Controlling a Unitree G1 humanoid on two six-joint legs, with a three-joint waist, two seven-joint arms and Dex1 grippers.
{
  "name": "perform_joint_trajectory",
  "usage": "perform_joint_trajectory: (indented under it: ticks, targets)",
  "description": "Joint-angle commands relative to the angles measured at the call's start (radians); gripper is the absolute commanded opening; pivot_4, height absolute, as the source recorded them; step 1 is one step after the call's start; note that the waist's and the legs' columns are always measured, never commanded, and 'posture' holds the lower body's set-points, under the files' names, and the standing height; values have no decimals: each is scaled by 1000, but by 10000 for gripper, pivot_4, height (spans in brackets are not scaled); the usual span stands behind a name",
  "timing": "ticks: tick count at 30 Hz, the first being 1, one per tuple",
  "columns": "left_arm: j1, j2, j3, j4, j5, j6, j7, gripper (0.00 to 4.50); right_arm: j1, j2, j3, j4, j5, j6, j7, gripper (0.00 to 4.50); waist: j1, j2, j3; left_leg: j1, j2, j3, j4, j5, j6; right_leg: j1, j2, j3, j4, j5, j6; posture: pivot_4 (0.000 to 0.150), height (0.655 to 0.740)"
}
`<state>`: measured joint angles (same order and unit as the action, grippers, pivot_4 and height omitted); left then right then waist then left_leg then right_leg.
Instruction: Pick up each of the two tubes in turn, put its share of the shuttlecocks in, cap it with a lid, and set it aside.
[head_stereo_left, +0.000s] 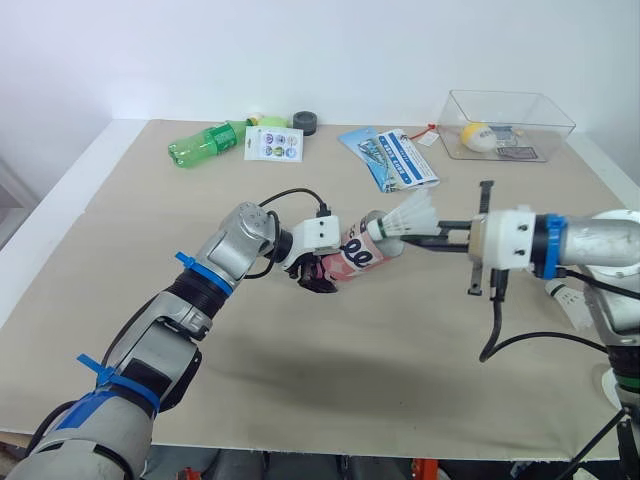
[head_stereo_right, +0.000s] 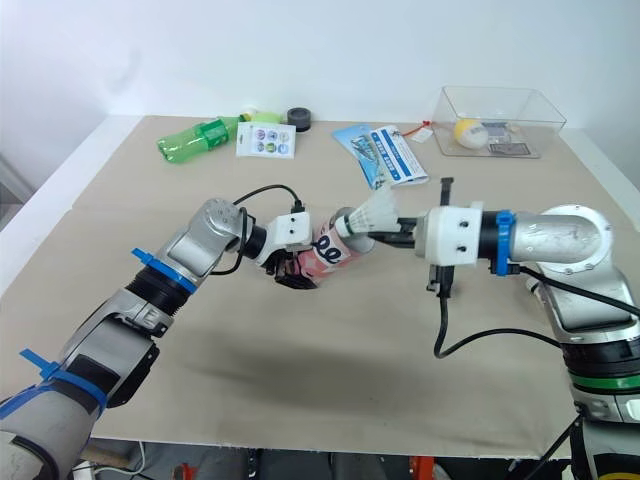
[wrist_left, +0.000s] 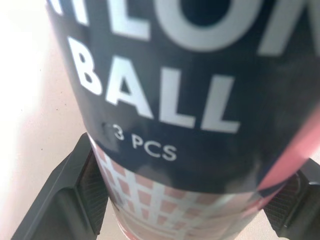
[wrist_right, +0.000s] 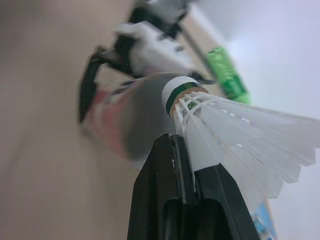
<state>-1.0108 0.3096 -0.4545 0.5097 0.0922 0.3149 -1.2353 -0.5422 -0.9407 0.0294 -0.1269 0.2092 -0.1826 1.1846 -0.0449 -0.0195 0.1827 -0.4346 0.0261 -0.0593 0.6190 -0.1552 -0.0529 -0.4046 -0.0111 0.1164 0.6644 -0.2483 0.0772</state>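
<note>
— Where was the tube (head_stereo_left: 355, 250) at that moment?

— You held it just above the table (head_stereo_left: 120, 200), tilted mouth-up in your left claw (head_stereo_left: 318, 280). The left wrist view showed you the two fingers (wrist_left: 65, 200) pressed against either side of it, closed as far as its body allowed. It also showed the white print "BALL" and "3 PCS" on a dark band. The head views gave you its red-and-white end instead, with the open mouth turned towards your right arm.

— And the right claw (head_stereo_right: 388, 232)?

— It was nearly shut, pinching one white shuttlecock (head_stereo_left: 412, 215) by its skirt. In the right wrist view you could see the black fingertips (wrist_right: 175, 165) meeting on the feathers just behind the cork and its green band. The cork sat right at the tube's mouth. You could not tell from any view whether it had gone inside.

— What else lay about?

— Most of the rest was beyond the tube, towards the far edge of the table.
- **Beyond and to its left:** a green bottle (head_stereo_left: 205, 142), a white sticker card (head_stereo_left: 273, 143) and a small black round object (head_stereo_left: 305, 122).
- **Straight behind it:** a blue leaflet (head_stereo_left: 390, 158).
- **Well off to its right:** a clear box (head_stereo_left: 455, 120) holding a yellow ball (head_stereo_left: 478, 136).
</note>
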Motion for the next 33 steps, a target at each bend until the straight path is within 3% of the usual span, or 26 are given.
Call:
perform_joint_trajectory:
  ticks: [1, 8, 10, 11, 17, 19, 29, 33]
  targets:
    - [19, 3, -8, -76, -11, 44, -30, 36426, -50, -1, 15, 42, -39, -82, 26, 306, -1, 0, 0, 0, 0, 0, 0, 0, 0, -1, 0, 0, 0, 0, 0, 1500, 7400]
    - [94, 37, -20, -256, -22, 154, -45, 36426, -104, 12, 64, 68, -42, -120, 77, 306, -2, 0, 0, -1, 1, 0, -2, 0, 1, -2, 0, -1, 0, -1, -1, 1500, 7400]
    - [115, 40, -19, -296, -25, 187, -38, 36426, -117, 21, 80, 38, -27, -86, 95, 6818, -3, 0, 0, -1, 1, 0, -2, 0, 1, -2, 0, -1, 0, -2, -1, 1500, 7400]
    - [126, 40, -20, -310, -25, 204, -30, 36426, -121, 20, 82, 19, -19, -76, 102, 7678, -2, 0, 0, -1, 1, 0, -2, 0, 1, -1, 0, -1, 0, -2, -1, 1500, 7400]
    - [150, 45, -22, -327, -18, 250, 4, 36426, -118, -25, 48, -57, 30, 3, 134, 37706, 0, 0, 0, 0, 0, -1, -1, 0, 1, 0, 0, -2, 1, -1, -1, 1500, 7400]
    - [147, 45, -24, -317, -20, 249, 7, 36426, -110, -36, 21, -70, 61, 33, 127, 44319, 0, 0, 0, 0, 0, -1, 0, 0, 1, 0, -1, -2, 1, -1, -1, 1500, 7400]
    - [121, 28, -25, -234, -19, 210, 27, 36426, -21, -65, -185, -58, 218, 209, 51, 44319, 0, 0, 0, 2, 0, -1, 1, 1, 1, 2, -1, -2, 1, -1, -5, 1500, 7400]
    - [128, 24, -30, -246, -23, 191, 25, 36426, 60, -100, -313, -59, 321, 476, -53, 44319, 4, 0, 0, 2, 0, 0, 2, 2, 2, 3, -2, -2, 1, 0, -5, 1500, 7400]
